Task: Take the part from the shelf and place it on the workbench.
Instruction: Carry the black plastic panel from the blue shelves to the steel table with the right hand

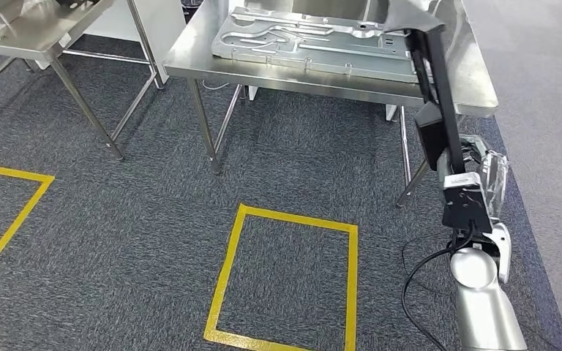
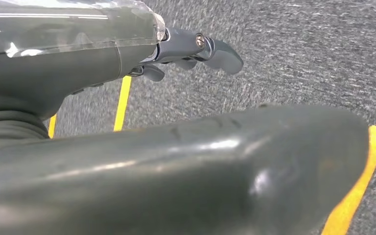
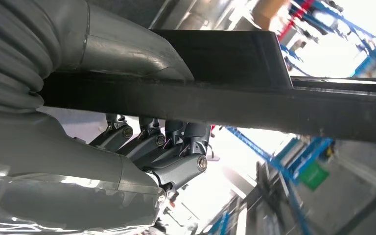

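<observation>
The part [image 1: 433, 80] is a long black bar with a box-like block partway down. My right hand [image 1: 476, 186] grips its lower end at the right of the head view, so the bar stands steeply up. Its upper end reaches over the right side of the steel workbench [image 1: 278, 73]; I cannot tell whether it touches. In the right wrist view the dark fingers [image 3: 176, 152] curl around the black part [image 3: 225, 103]. My left hand [image 2: 127, 58] hangs over the carpet holding nothing, its fingers [image 2: 210, 49] spread ahead of the thick thumb.
A large ribbed metal plate [image 1: 315, 40] covers most of the workbench top. A second steel table [image 1: 36, 40] stands at the far left. Yellow tape marks a square [image 1: 285, 278] on the grey carpet before the bench, with more tape [image 1: 7, 219] at the left.
</observation>
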Controlling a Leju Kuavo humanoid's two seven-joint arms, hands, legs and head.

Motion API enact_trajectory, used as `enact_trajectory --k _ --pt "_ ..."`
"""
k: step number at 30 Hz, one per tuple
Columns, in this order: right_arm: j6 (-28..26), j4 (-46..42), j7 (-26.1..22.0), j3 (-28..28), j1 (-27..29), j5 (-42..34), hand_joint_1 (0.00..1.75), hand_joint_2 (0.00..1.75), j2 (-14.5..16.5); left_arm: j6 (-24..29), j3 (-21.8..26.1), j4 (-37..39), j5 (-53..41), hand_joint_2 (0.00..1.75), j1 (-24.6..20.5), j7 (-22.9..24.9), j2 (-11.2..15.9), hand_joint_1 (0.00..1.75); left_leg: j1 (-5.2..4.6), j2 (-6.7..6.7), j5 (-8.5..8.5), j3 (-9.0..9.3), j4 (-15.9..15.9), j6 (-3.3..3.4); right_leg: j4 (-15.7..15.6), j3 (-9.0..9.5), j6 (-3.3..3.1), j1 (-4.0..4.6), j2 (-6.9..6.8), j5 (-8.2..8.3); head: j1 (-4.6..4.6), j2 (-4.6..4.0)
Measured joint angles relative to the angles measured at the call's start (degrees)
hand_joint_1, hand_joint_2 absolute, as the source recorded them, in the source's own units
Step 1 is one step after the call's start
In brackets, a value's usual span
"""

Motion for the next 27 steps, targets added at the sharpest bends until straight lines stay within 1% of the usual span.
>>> enact_trajectory --k 1,2,3,5,6,7,8,9,11,12,13,14,16,17,18,19,20,21,22,23,24,25,26,27 --pt "0.7 0.8 0.5 0.2 -0.9 0.6 1.75 1.75 -0.3 -0.1 0.0 0.0 -0.1 0.00 0.1 0.0 0.0 0.00 -0.02 0.00 -0.49 0.62 0.0 -0.25 -3.5 0.79 -0.15 0.06 -0.10 2.36 -0.01 0.00" --pt "1.4 1.6 0.9 0.4 -1.8 1.1 1.75 1.75 -0.5 -0.2 0.0 0.0 -0.2 0.00 0.1 0.1 0.0 0.00 -0.04 -0.01 -0.86 0.92 0.0 -0.54 -6.3 1.36 -0.47 0.26 -0.21 3.62 0.05 0.01" --pt "1.9 2.4 1.4 0.6 -2.7 1.5 1.75 1.75 -0.6 -0.3 0.0 0.0 -0.3 0.00 0.0 0.1 0.0 0.00 -0.07 -0.01 -1.19 1.06 -0.1 -0.88 -8.0 1.62 -0.88 0.48 -0.27 4.33 0.08 0.01" --pt "3.1 3.8 2.3 0.9 -4.1 2.4 1.75 1.75 -0.9 -0.4 0.0 0.0 -0.5 0.00 -0.1 0.1 0.1 0.00 -0.17 0.04 -1.53 1.27 -0.1 -1.54 -8.8 1.75 -1.86 0.79 -0.23 3.84 0.13 0.01" --pt "3.7 4.4 2.9 1.1 -4.8 3.0 1.75 1.75 -0.9 -0.5 0.0 0.0 -0.6 0.00 -0.1 0.2 0.1 0.00 -0.18 0.11 -1.77 1.42 0.1 -1.84 -8.8 2.06 -2.28 0.69 -0.14 3.85 0.10 0.01" --pt "4.4 5.2 3.5 1.3 -5.8 3.6 1.75 1.75 -0.9 -0.7 0.0 0.0 -0.7 0.00 -0.1 0.2 0.1 0.00 -0.17 0.16 -2.03 1.24 1.1 -2.06 -9.0 2.51 -2.67 0.57 -0.07 3.54 0.10 0.00" --pt "5.2 6.1 4.0 1.6 -7.0 4.1 1.75 1.75 -0.9 -0.8 0.0 0.0 -0.8 0.00 -0.1 0.2 0.2 0.00 -0.13 0.20 -2.62 0.31 3.1 -2.27 -9.1 3.01 -3.03 0.47 0.00 3.33 0.10 0.01" --pt "5.9 7.2 4.6 1.9 -8.2 4.7 1.75 1.75 -0.9 -0.9 0.0 0.0 -0.9 0.00 -0.2 0.2 0.2 0.00 -0.03 0.23 -3.55 -1.46 6.2 -2.42 -9.2 3.46 -3.31 0.45 0.02 3.03 0.09 0.00" --pt "7.0 9.4 5.6 2.2 -10.6 5.7 1.75 1.75 -0.9 -1.1 0.0 0.0 -1.1 0.00 -0.2 0.2 0.2 0.00 0.05 0.23 -6.08 -6.40 13.7 -2.68 -9.2 4.23 -3.70 0.64 0.06 2.27 0.09 0.01" --pt "7.5 10.5 6.1 2.4 -11.6 6.2 1.75 1.75 -0.9 -1.2 0.0 0.0 -1.1 0.00 -0.2 0.2 0.2 0.00 0.07 0.23 -6.75 -8.48 16.0 -2.72 -9.2 4.73 -3.77 0.77 0.10 1.82 0.09 0.01" --pt "8.1 11.6 6.6 2.6 -12.5 6.5 1.75 1.75 -0.9 -1.3 0.0 0.0 -1.1 0.00 -0.1 0.3 0.2 0.00 0.07 0.23 -6.35 -9.74 16.6 -2.67 -9.2 5.36 -3.80 0.91 0.15 1.32 0.09 0.01" --pt "8.6 12.6 7.0 2.8 -13.5 6.8 1.75 1.75 -0.9 -1.4 0.0 0.0 -1.2 0.00 -0.1 0.3 0.2 0.00 0.04 0.22 -4.71 -10.02 15.0 -2.48 -9.2 6.10 -3.80 1.05 0.19 0.79 0.09 0.01" --pt "9.7 14.4 7.9 3.0 -15.6 7.3 1.75 1.75 -0.9 -1.6 0.0 0.0 -1.3 0.00 0.1 0.3 0.2 0.00 -0.23 0.22 0.99 -8.71 8.0 -1.71 -9.2 7.61 -3.71 1.24 0.20 -0.31 0.09 0.01" --pt "10.1 15.3 8.2 3.0 -16.7 7.5 1.75 1.75 -1.0 -1.7 0.0 0.0 -1.4 0.00 0.1 0.4 0.3 0.00 -0.47 0.22 2.92 -8.04 4.7 -1.32 -9.3 8.11 -3.56 1.29 0.23 -0.76 0.09 0.01" --pt "10.4 16.0 8.4 3.0 -17.8 7.6 1.75 1.75 -1.0 -1.7 0.0 0.0 -1.5 0.00 0.1 0.4 0.3 0.00 -0.70 0.24 4.21 -7.52 2.7 -0.97 -9.4 8.37 -3.32 1.28 0.25 -1.11 0.09 0.01" --pt "10.8 16.7 8.7 3.1 -18.7 7.8 1.75 1.75 -1.1 -1.8 0.0 0.0 -1.6 0.00 0.1 0.5 0.4 0.00 -0.88 0.23 4.56 -7.26 1.7 -0.67 -9.3 8.54 -2.98 1.24 0.26 -1.28 0.09 0.00" --pt "11.1 17.3 8.9 3.1 -19.4 7.9 1.75 1.75 -1.2 -1.9 0.0 0.0 -1.7 0.00 0.0 0.6 0.4 0.00 -0.97 0.23 4.25 -6.99 1.3 -0.44 -9.4 8.72 -2.58 1.24 0.29 -1.31 0.10 0.01" --pt "11.4 17.8 9.0 3.1 -20.0 8.0 1.75 1.75 -1.3 -1.9 0.0 0.0 -1.7 0.00 0.0 0.6 0.4 0.00 -0.89 0.22 4.40 -6.41 0.9 -0.15 -9.2 8.85 -2.23 1.21 0.24 -1.38 0.10 0.01" --pt "11.6 18.2 9.1 3.1 -20.4 8.1 1.75 1.75 -1.4 -1.9 0.0 0.0 -1.7 0.00 0.1 0.7 0.3 0.00 -0.76 0.18 4.35 -5.77 0.4 0.11 -8.6 8.86 -1.93 1.16 0.20 -1.43 0.11 0.00" --pt "11.9 18.6 9.0 3.1 -21.0 8.1 1.75 1.75 -1.5 -2.0 0.0 0.0 -1.7 0.00 0.1 0.7 0.3 0.00 -0.61 0.18 4.24 -5.10 0.0 0.37 -7.1 8.22 -1.74 1.11 0.18 -1.76 0.11 0.01" --pt "12.1 19.0 9.0 3.1 -21.6 8.1 1.75 1.75 -1.7 -2.0 0.0 0.0 -1.7 0.00 0.0 0.7 0.3 0.00 -0.46 0.15 4.10 -4.50 -0.3 0.54 -4.4 6.75 -1.56 1.01 0.16 -2.52 0.11 0.01" --pt "12.3 19.4 9.0 3.2 -22.1 8.2 1.75 1.75 -1.8 -2.0 0.0 0.0 -1.7 0.00 0.0 0.7 0.3 0.00 -0.42 0.13 3.83 -4.09 -0.5 0.66 -0.9 4.61 -1.36 0.88 0.16 -3.66 0.11 0.01" --pt "12.5 19.8 9.0 3.2 -22.5 8.2 1.75 1.75 -2.0 -2.0 0.0 0.0 -1.7 0.00 -0.1 0.7 0.3 0.00 -0.38 0.08 3.46 -3.75 -0.5 0.73 2.6 2.10 -1.13 0.75 0.15 -5.00 0.11 0.01" --pt "12.7 20.3 9.0 3.2 -22.7 8.2 1.75 1.75 -2.1 -2.0 0.0 0.0 -1.7 0.00 -0.1 0.7 0.3 0.00 -0.33 0.02 3.03 -3.29 -0.5 0.69 5.3 -0.13 -0.86 0.58 0.14 -5.93 0.11 0.01"
